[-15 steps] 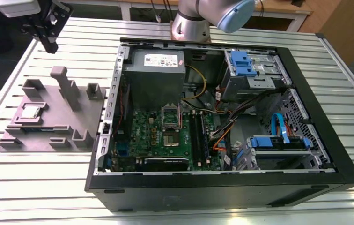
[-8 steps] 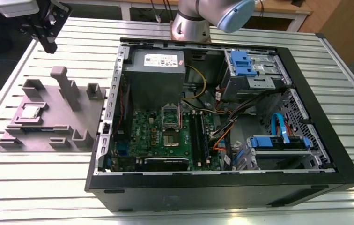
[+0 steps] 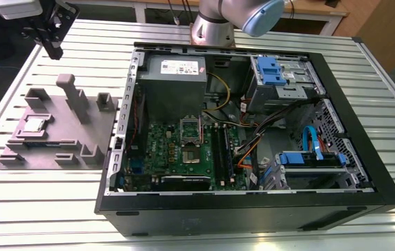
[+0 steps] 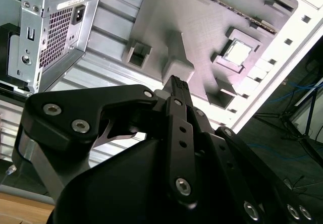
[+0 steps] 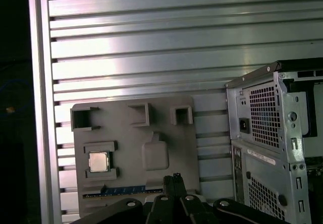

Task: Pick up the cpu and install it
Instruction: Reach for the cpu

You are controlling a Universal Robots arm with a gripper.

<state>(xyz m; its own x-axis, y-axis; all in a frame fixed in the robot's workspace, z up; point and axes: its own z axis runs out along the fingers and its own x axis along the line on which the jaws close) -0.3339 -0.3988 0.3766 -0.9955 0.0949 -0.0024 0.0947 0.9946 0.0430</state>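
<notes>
- The open computer case (image 3: 253, 212) lies on the slatted tabletop (image 3: 37, 209), with its green motherboard (image 3: 173, 149) facing up.
- Beside it, toward the exterior view's left, a grey holder (image 3: 68, 138) carries the cpu (image 3: 34, 124), which sits flat in a square recess, untouched.
- Farther back, the hand (image 3: 56, 52) hangs above the tabletop, well apart from the cpu, its fingers closed together and empty.

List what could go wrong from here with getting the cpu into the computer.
The gripper hangs away from the cpu, whose grey holder has tall posts it might strike. The socket lies deep in the case, near loose cables that might snag.
</notes>
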